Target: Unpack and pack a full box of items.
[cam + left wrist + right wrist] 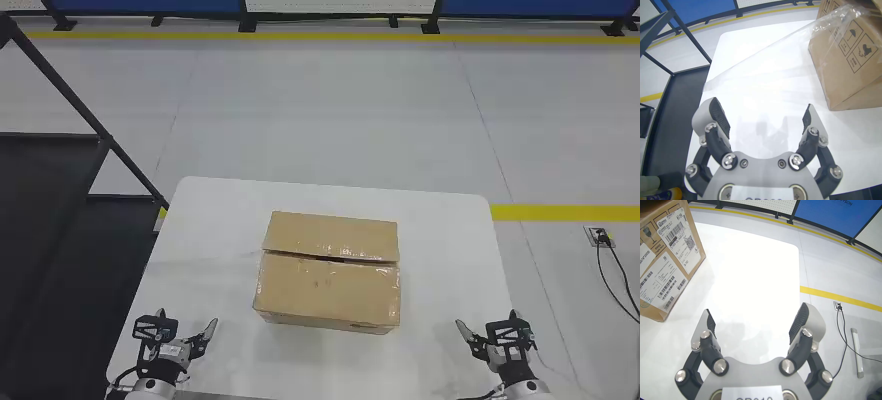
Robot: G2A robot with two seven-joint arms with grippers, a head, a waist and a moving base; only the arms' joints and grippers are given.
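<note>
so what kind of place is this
Likely an industrial hall or robot lab: yellow lines on the grey floor, blue panels at the far side, a labelled box on a white table.

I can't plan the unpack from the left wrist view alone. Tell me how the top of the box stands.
Observer: In the top view the box is closed. Its two top flaps lie folded shut and meet along the middle.
Operator: Now report the right gripper.
Observer: The right gripper is open and holds nothing. It is above the table, apart from the box's labelled side.
</note>
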